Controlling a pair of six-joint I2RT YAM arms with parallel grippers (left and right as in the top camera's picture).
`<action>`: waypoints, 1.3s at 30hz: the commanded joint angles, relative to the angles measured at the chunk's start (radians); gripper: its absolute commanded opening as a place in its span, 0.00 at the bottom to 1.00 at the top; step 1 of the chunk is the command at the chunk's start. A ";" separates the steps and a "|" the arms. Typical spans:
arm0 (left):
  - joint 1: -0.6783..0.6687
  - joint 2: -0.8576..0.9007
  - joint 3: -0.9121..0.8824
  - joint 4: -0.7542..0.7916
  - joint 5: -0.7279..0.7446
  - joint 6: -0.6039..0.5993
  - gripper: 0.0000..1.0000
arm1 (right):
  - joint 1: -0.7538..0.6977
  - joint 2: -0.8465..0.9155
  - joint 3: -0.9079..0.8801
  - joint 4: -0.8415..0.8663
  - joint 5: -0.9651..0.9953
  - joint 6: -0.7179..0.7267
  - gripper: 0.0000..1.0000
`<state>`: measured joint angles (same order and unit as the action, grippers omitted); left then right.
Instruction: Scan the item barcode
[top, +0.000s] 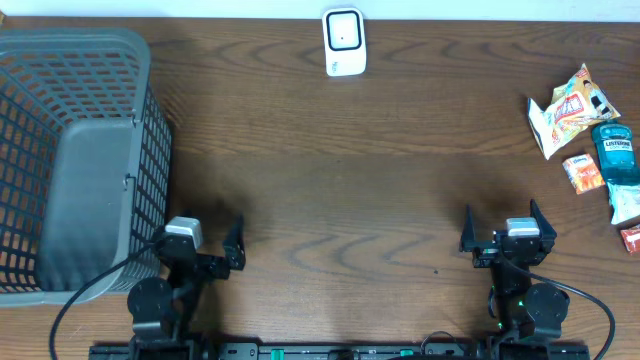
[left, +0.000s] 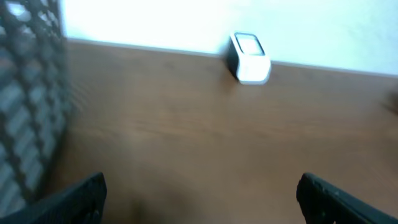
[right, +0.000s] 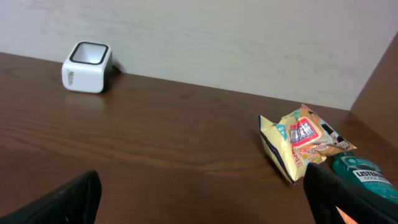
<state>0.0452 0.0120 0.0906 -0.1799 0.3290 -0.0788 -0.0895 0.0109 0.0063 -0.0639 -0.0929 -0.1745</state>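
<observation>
one white boxy scanner (top: 344, 41), black-rimmed window upward

light: even, soft, overhead | shadows: faint beside basket (top: 150, 170) | glare: wall (left: 155, 22) blown white | blur: left wrist view smeared, scanner (left: 250, 57) soft | other views sharp

Basket (top: 150, 165) on the counter (top: 350, 180), just left of the left end effector (top: 202, 232). Barcode scanner (top: 344, 42) far ahead, between both end effectors, at the counter's back edge. Snack bag (top: 567, 108), mouthwash bottle (top: 615, 152) and small packet (top: 582, 173) ahead and right of the right end effector (top: 503, 225).
</observation>
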 joint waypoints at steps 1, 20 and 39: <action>0.004 -0.005 -0.042 0.102 -0.100 -0.005 0.98 | 0.004 -0.005 -0.001 -0.005 0.011 -0.013 0.99; -0.084 -0.010 -0.087 0.107 -0.292 0.060 0.98 | 0.004 -0.005 -0.001 -0.005 0.011 -0.013 0.99; -0.083 -0.011 -0.087 0.113 -0.277 0.059 0.98 | 0.004 -0.005 -0.001 -0.005 0.011 -0.013 0.99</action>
<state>-0.0349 0.0101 0.0238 -0.0376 0.0536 -0.0257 -0.0895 0.0109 0.0063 -0.0639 -0.0898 -0.1745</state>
